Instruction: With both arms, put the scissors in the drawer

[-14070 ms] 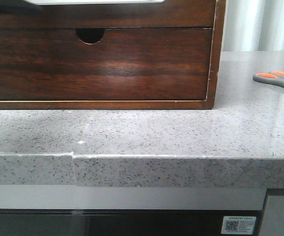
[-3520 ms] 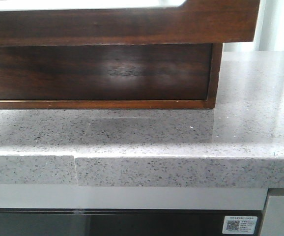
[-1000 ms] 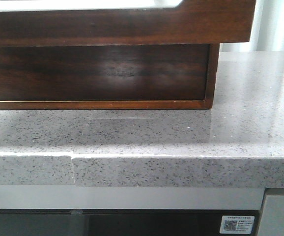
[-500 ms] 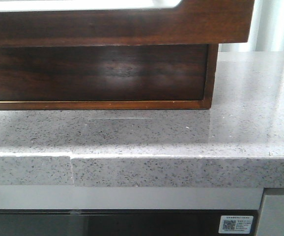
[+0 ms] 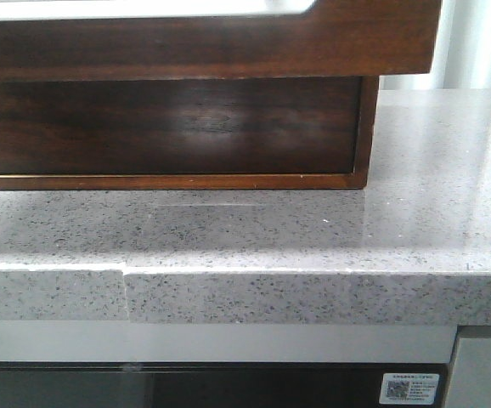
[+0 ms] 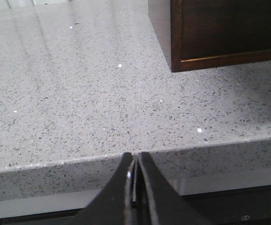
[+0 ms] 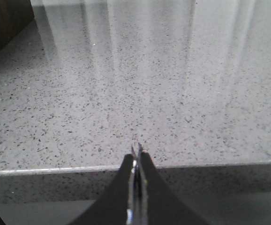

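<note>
Drawer (image 5: 203,38) pulled out, overhanging the cabinet (image 5: 169,127) on the counter (image 5: 313,229); white inside just visible along the top edge. Scissors nowhere in sight, perhaps already inside, though impossible to confirm. Likely light, stiff, slick metal, best taken by the handles. Drawer glossy and smooth-faced, so best pushed flat on the front. Left gripper (image 6: 134,159) pinched closed and empty, off the counter edge. Right gripper (image 7: 136,157) likewise closed, holding nothing. Nothing blocking the drawer's path.

kitchen | speckled stone countertop (image 5: 313,229) | appliance panel below (image 5: 228,387)
</note>
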Controlling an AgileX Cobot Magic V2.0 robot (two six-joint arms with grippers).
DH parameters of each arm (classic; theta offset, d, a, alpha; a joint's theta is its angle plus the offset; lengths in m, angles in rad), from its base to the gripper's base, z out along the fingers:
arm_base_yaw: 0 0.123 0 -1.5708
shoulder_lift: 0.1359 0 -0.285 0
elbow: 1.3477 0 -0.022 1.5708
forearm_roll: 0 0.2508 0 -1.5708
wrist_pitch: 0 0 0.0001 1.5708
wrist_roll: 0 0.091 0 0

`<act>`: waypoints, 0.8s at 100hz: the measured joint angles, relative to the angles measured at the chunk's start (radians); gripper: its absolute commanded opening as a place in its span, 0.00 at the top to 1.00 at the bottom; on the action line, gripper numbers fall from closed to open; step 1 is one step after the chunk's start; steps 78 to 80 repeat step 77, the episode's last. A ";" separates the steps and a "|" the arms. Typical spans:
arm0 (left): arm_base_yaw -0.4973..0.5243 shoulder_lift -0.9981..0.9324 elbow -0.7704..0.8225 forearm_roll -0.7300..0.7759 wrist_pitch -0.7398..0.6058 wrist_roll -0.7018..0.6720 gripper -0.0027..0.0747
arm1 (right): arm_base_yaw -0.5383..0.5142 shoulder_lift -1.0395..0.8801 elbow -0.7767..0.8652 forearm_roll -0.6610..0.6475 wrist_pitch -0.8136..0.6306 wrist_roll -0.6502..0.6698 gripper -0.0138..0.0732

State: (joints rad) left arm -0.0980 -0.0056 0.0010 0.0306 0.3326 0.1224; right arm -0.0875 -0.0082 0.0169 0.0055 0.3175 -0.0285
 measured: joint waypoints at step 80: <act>0.000 0.000 0.000 0.000 0.000 0.000 0.99 | -0.004 0.000 -0.001 0.002 0.006 -0.009 0.92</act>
